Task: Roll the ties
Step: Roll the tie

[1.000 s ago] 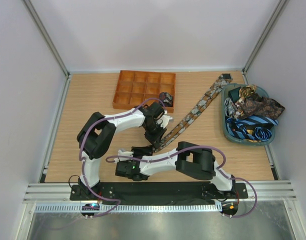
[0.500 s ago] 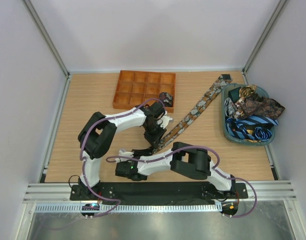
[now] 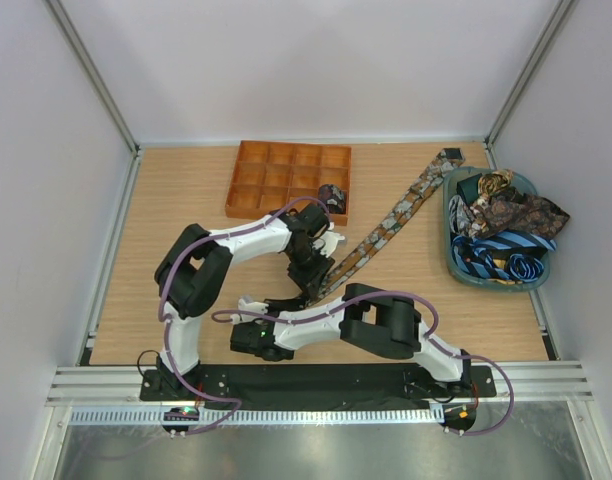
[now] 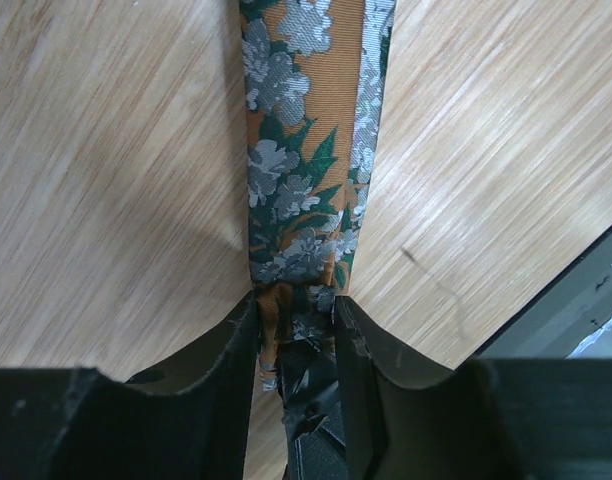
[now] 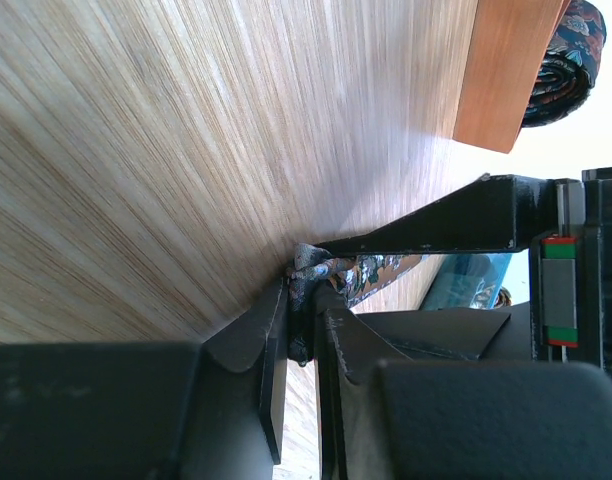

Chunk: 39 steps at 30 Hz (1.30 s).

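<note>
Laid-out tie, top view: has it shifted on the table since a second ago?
No. The laid-out tie has its far end at the same spot beside the basket, and its diagonal keeps the same gap from the orange tray.

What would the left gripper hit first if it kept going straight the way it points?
The patterned tie, which lies between the fingers of the left gripper; just behind it, probably the table.

We ran through all three views and could read nothing: no word, label, brand or number came up legible, neither on the patterned tie [image 4: 301, 150] nor on the orange tray [image 3: 288, 180].
</note>
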Motion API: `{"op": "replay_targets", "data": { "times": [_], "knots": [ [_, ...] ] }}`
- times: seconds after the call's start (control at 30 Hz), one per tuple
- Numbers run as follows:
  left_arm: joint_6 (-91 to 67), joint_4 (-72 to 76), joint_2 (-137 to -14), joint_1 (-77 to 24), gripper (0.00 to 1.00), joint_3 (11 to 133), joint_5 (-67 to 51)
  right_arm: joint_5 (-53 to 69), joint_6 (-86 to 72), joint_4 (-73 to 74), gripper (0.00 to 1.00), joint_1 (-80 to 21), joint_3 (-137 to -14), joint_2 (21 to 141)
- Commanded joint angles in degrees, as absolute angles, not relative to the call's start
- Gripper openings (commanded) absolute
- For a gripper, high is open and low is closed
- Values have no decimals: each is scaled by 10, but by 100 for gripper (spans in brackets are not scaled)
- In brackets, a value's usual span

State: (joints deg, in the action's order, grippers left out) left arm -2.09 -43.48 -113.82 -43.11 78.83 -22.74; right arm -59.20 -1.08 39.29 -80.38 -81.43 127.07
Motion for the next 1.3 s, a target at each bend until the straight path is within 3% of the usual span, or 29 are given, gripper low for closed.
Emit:
{"op": "replay_targets", "data": {
  "times": [0.0,0.13,0.43,0.7,0.87,1.1,1.23,1.27],
  "knots": [
    [-9,-451,-1110,-434,38,786,-267,-586,-25,399,19,-796,-820,1265],
    [-3,-448,-1117,-444,42,782,-269,-588,-23,397,31,-796,-817,1264],
    [18,-449,-1132,-458,41,784,-259,-597,-25,403,38,-797,-820,1272],
    [13,-457,-1155,-497,38,791,-177,-596,-32,408,43,-797,-815,1267],
    [3,-415,-1129,-513,38,756,-135,-590,-45,412,43,-797,-806,1269],
    [-28,-410,-1123,-525,21,756,-86,-591,-88,471,31,-796,-835,1300],
    [-37,-425,-1121,-526,27,770,-78,-597,-114,490,26,-796,-858,1316],
    [-38,-426,-1118,-526,32,770,-76,-596,-116,488,23,-797,-858,1313]
  ]
}}
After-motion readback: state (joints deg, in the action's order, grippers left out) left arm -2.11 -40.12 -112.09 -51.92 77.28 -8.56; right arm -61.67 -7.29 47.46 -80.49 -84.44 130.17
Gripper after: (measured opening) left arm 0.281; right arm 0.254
